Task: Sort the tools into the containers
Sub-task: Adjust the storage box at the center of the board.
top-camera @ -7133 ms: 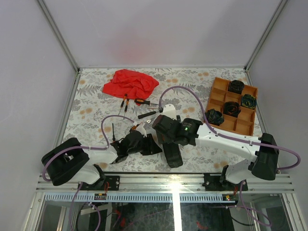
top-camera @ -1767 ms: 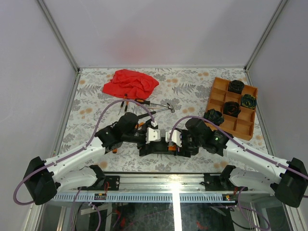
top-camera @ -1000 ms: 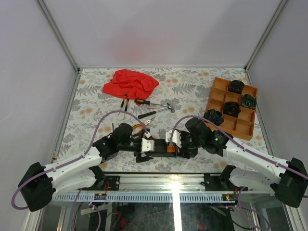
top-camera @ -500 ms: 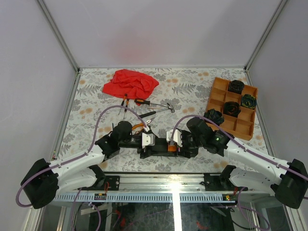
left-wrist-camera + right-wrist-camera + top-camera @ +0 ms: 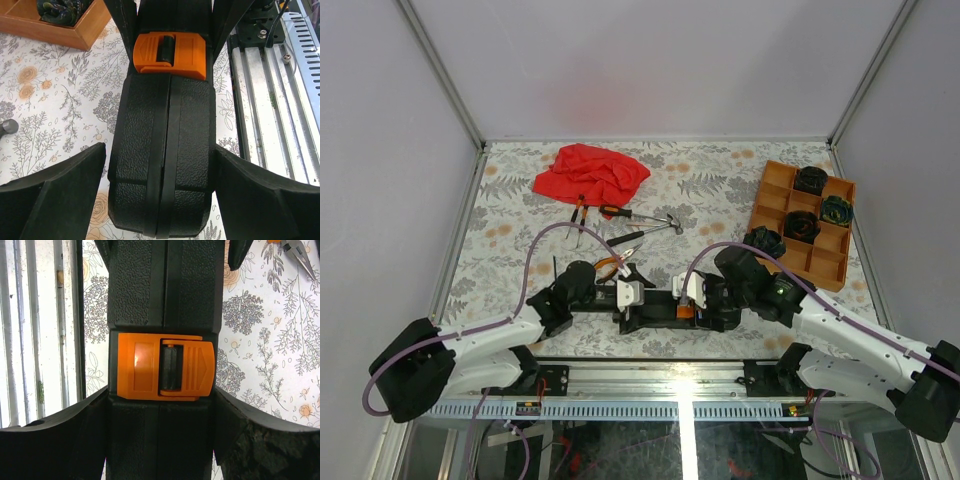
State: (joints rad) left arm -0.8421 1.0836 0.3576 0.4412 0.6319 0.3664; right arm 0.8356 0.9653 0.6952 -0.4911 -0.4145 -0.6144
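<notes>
Case (image 5: 162,150) pebbled matt plastic; latch (image 5: 170,55) smooth plastic; tray (image 5: 45,31) perhaps wood.

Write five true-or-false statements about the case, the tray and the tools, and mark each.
1. The black case is closed. True.
2. The left end effector and right end effector straddle opposite ends of the case. True.
3. The hammer lies in the orange tray. False: it lies on the table, near the red cloth.
4. The tray is empty. False: coiled bundles sit in its compartments.
5. The pliers lie on the table. True.
</notes>
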